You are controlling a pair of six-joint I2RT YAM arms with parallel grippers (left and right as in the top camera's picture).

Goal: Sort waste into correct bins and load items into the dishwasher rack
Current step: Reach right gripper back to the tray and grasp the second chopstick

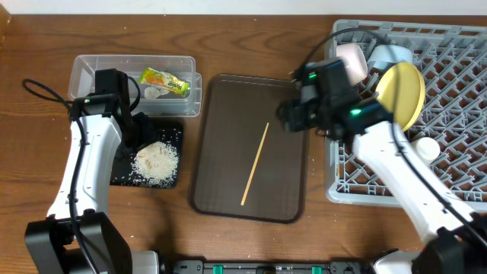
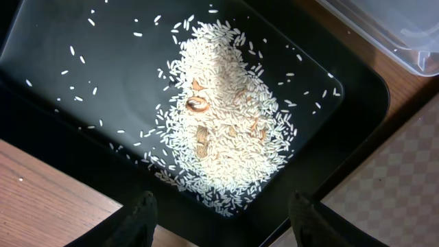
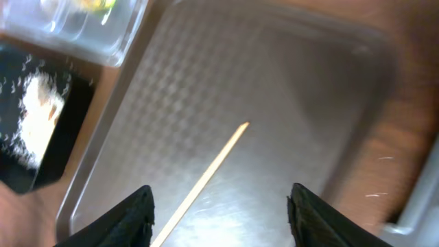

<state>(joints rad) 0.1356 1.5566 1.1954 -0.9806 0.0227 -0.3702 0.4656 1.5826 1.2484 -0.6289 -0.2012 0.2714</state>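
The tabletop [image 1: 251, 38] is brown wood. A big brown tray [image 1: 228, 99] sits in the middle, with one thin chopstick [image 1: 255, 164] lying on it. White rice [image 1: 156, 160] is piled in the black tray [image 1: 171, 133], beside the clear tub [image 1: 87, 68] that holds the yellow-green wrapper [image 1: 163, 81]. The yellow plate [image 1: 402, 93] stands in the grey rack [image 1: 456, 99]. The left end effector [image 2: 223, 202] and the right end effector [image 3: 219, 199] are both wide apart and hold nothing.

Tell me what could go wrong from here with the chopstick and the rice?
The chopstick lies flat on the brown tray, so the open right gripper may slide it instead of lifting it. The open left gripper hangs over the rice pile in the black tray; a low pass could scatter grains over the rim.
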